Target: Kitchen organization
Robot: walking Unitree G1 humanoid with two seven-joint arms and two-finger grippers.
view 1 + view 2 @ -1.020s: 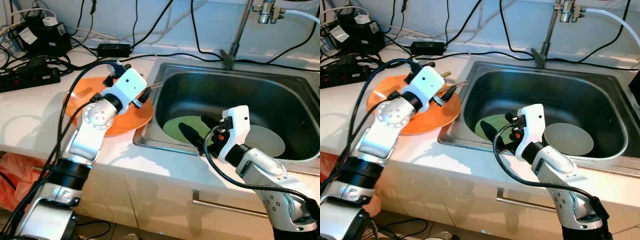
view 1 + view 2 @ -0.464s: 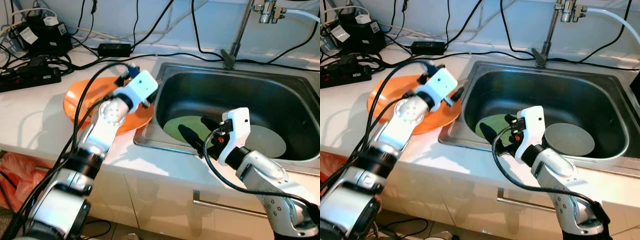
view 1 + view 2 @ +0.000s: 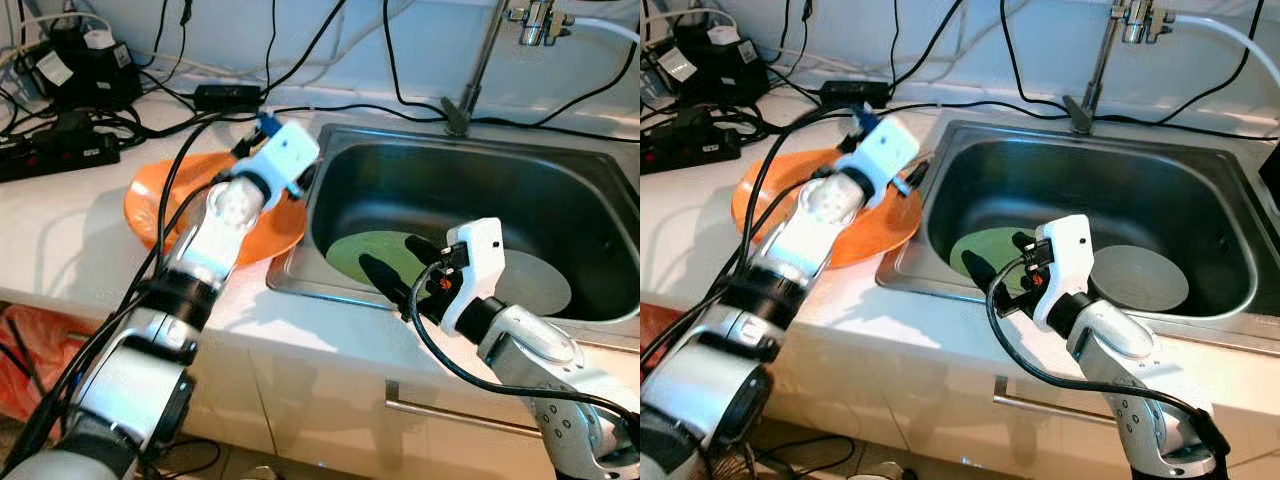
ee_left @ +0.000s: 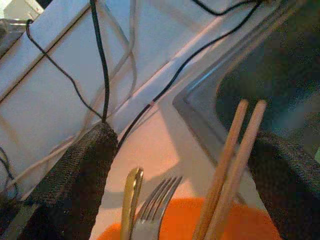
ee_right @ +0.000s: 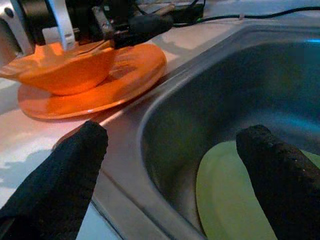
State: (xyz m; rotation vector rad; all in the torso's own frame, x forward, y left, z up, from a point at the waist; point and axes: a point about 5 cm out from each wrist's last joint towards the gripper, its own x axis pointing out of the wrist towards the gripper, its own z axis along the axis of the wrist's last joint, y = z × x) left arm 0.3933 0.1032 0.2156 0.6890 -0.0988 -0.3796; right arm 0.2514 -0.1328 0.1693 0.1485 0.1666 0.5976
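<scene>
Your left gripper [image 4: 177, 165] has reached farther over the orange plate [image 3: 150, 205], fingers wide; center the chopsticks [image 4: 230, 165] before closing.

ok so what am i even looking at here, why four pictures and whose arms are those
It's a humanoid robot at a kitchen counter. Two pictures come from cameras in its head, looking down; the silver arms are its own. The other two come from a camera on each wrist, looking along two black fingers.

The left end effector is over an orange plate on the counter. Its wrist view shows chopsticks, a fork and another utensil between the open fingers; whether it grips them I can't tell.

The right end effector is open over the edge of the steel sink, holding nothing. In the sink lie a green plate and a grey plate. Its wrist view also shows an orange bowl on the orange plate.
</scene>
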